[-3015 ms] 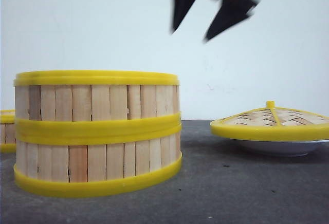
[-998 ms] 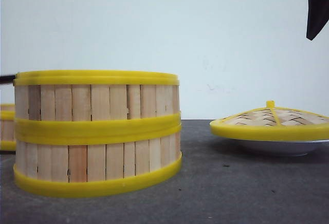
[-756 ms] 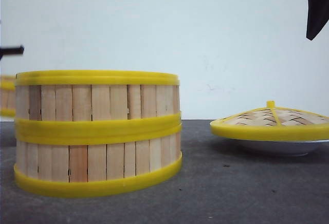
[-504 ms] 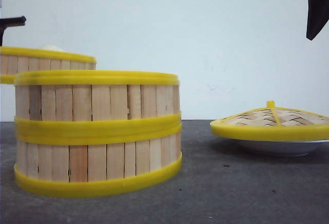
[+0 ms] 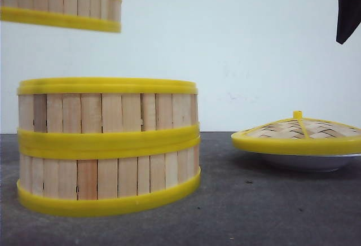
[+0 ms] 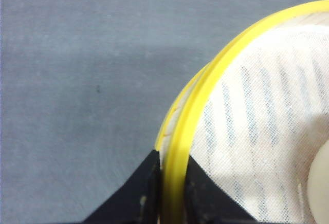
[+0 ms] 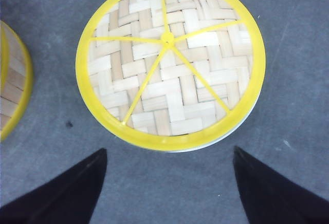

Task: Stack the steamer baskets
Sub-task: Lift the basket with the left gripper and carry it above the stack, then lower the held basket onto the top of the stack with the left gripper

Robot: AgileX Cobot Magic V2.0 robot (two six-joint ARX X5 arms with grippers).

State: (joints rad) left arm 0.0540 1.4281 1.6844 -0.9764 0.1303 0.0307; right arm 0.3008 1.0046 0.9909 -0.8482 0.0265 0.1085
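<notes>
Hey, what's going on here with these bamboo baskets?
The robot is stacking steamer baskets. Its left pincer is clamped on the rim of a third basket and holds it in the air, above and to the left of the two-basket stack on the table. The carried basket has a cloth liner and something pale inside. The right pincer hangs open above the woven lid, which rests on a white plate.

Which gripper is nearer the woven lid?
Right. The right gripper hangs open directly above the woven lid; the left gripper clamps the raised basket far leftward.
</notes>
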